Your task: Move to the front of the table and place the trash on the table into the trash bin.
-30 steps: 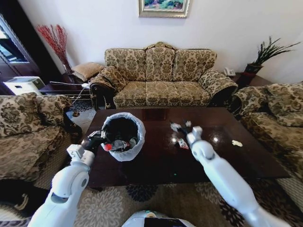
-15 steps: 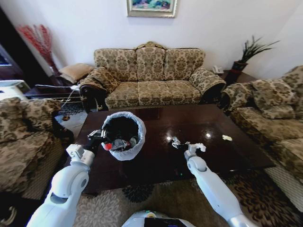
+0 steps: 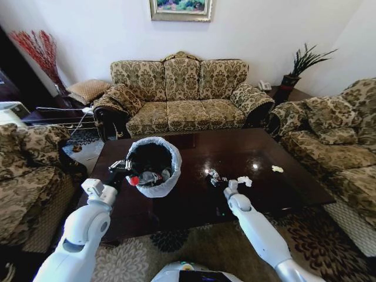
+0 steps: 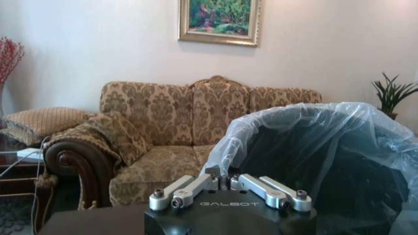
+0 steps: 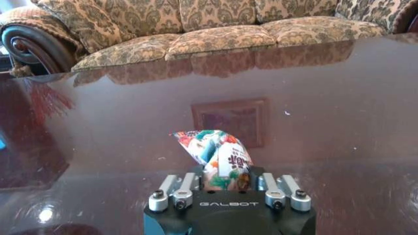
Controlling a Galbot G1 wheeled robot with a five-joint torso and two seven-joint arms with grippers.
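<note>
The trash bin [image 3: 154, 166], black with a white bag liner, is over the left part of the dark glossy table [image 3: 194, 202]; a red-capped bottle [image 3: 134, 181] and other bits lie inside it. My left gripper [image 3: 124, 168] is shut on the bin's rim [image 4: 225, 164]. The left gripper [image 4: 222, 180] meets the bag edge in the left wrist view. Near the table's front edge, my right gripper [image 3: 221, 180] is closing on a colourful wrapper [image 5: 217, 154], which stands up between its jaws [image 5: 222, 180]. A white paper wad [image 3: 244, 181] lies just right of it, and another wad [image 3: 277, 169] lies farther right.
A patterned three-seat sofa [image 3: 182, 88] stands behind the table, with armchairs at the right [image 3: 332, 126] and left [image 3: 29, 161]. A potted plant [image 3: 296, 64] sits on a side table at the back right. Patterned carpet [image 3: 176, 241] lies between me and the table.
The whole picture has shifted, so the camera has moved. My right gripper has come down to the wrapper on the table. The left gripper still holds the bin.
</note>
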